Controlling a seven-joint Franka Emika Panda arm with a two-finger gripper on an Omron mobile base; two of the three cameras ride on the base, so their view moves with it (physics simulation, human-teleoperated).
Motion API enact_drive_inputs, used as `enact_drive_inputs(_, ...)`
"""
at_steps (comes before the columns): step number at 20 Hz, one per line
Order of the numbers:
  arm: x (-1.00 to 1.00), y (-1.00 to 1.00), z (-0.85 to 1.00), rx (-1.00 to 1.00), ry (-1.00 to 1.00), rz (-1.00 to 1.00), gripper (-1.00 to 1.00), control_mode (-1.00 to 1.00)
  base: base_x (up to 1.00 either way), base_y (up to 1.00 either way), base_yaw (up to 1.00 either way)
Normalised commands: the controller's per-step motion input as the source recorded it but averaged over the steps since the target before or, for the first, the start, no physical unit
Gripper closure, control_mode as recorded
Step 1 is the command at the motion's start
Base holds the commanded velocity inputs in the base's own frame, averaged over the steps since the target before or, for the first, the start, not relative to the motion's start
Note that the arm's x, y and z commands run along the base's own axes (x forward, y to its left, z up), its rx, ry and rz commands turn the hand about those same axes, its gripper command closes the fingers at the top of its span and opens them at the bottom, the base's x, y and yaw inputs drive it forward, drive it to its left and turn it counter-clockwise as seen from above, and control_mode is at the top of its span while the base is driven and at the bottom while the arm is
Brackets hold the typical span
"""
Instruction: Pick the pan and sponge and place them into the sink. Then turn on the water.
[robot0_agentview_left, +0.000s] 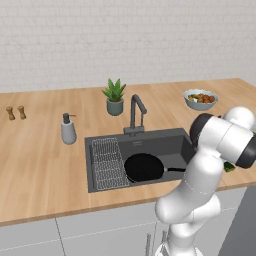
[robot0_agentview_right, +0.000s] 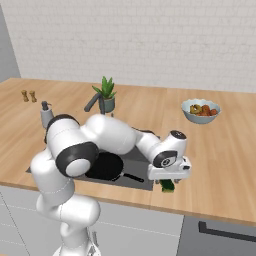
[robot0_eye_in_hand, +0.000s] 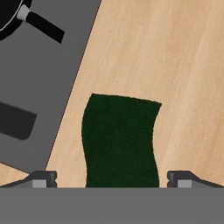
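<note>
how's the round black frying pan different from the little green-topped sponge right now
The round black frying pan is much larger than the small green-topped sponge. The pan is round with a thin straight handle; the sponge is roughly rectangular with wavy edges. The pan already sits in the dark grey sink basin, while the sponge lies on the wooden counter beside it, under the open gripper. Both look dark from above.

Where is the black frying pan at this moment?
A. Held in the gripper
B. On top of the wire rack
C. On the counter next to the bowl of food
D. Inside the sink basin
D. The pan lies on the floor of the sink, beside the wire rack, while the open gripper is over the sponge on the counter.
</note>
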Motion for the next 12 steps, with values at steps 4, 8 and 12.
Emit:
enact_drive_inputs(4,0.01,-0.01,0.0,0.0,0.0,0.0,-1.0,-1.0,0.0,0.0,0.0)
enact_drive_inputs(8,0.0,0.0,-0.01,0.0,0.0,0.0,-1.0,-1.0,0.0,0.0,0.0)
enact_drive_inputs(12,0.0,0.0,-0.11,0.0,0.0,0.0,-1.0,-1.0,0.0,0.0,0.0)
